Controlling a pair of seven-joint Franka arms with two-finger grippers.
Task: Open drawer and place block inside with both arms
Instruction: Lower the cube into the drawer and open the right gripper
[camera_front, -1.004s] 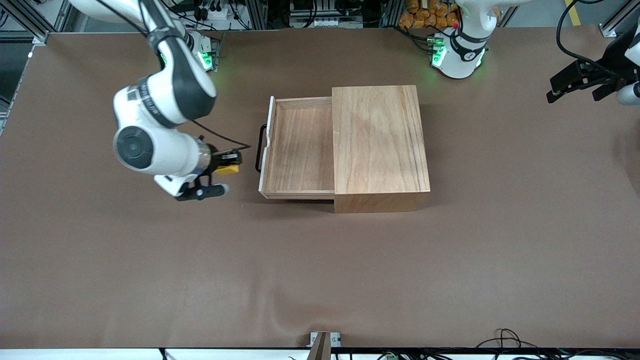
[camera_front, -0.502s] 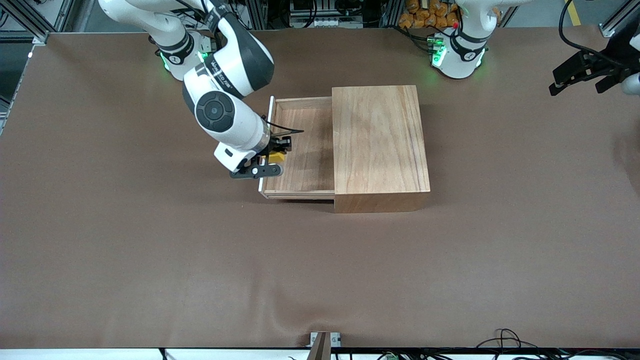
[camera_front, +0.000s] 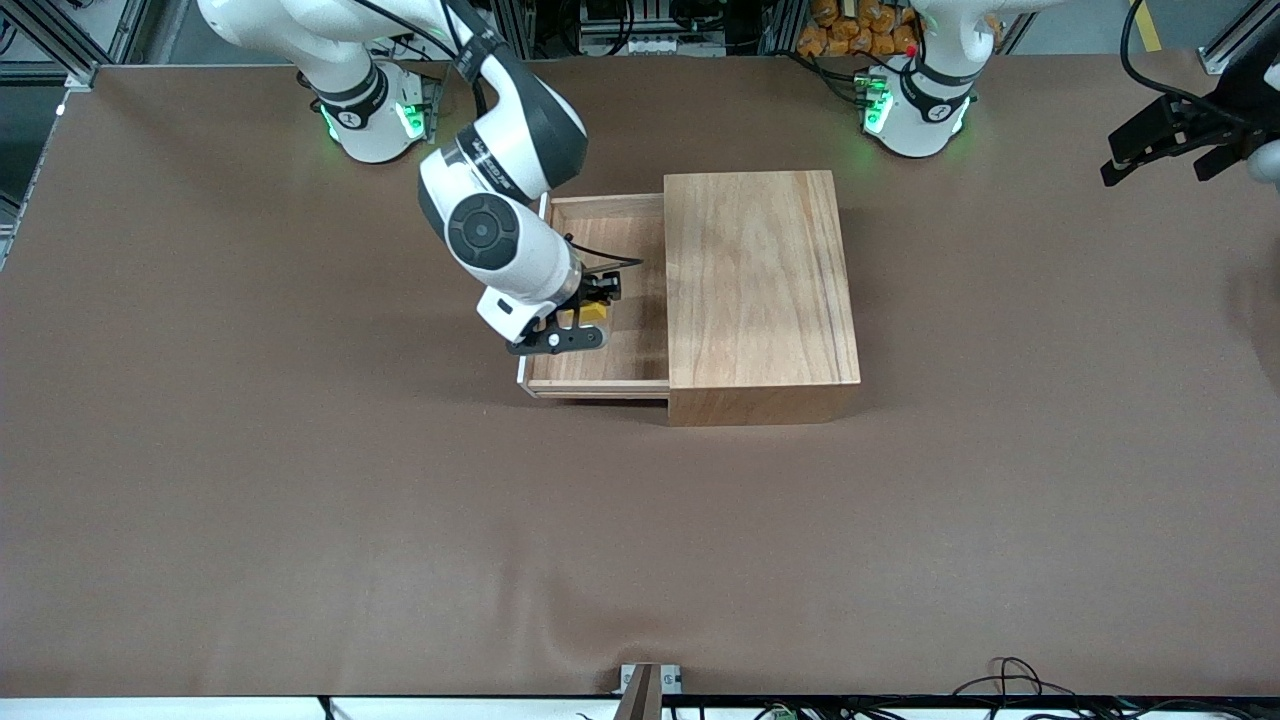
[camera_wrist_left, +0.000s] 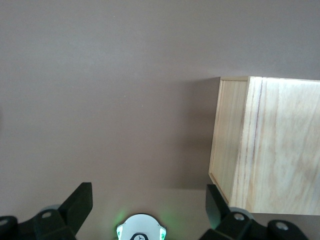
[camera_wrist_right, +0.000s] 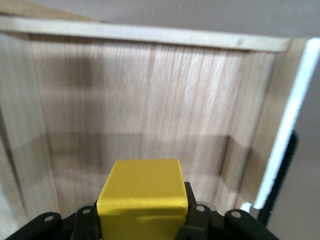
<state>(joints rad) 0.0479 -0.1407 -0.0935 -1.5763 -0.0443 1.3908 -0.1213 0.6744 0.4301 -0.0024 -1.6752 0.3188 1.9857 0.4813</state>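
The drawer (camera_front: 640, 375) stands pulled out of the light-wood box (camera_front: 760, 280) toward the right arm's end of the table. My right gripper (camera_front: 583, 320) is shut on the yellow block (camera_front: 591, 314) and holds it over the open drawer. In the right wrist view the block (camera_wrist_right: 142, 195) sits between my fingers above the drawer floor (camera_wrist_right: 150, 100), with the white front (camera_wrist_right: 287, 135) and black handle (camera_wrist_right: 281, 180) beside it. My left gripper (camera_front: 1160, 158) is open and empty, up over the left arm's end of the table, where that arm waits. In the left wrist view it (camera_wrist_left: 148, 200) looks down on the box (camera_wrist_left: 270, 150).
The brown table (camera_front: 400, 520) stretches wide around the box. The two arm bases with green lights (camera_front: 365, 120) (camera_front: 915, 110) stand along the edge farthest from the front camera. Cables lie at the nearest edge (camera_front: 1010, 680).
My right arm has carried the block from beside the drawer's handle, over the white front, to above the drawer's inside. The left gripper has barely shifted.
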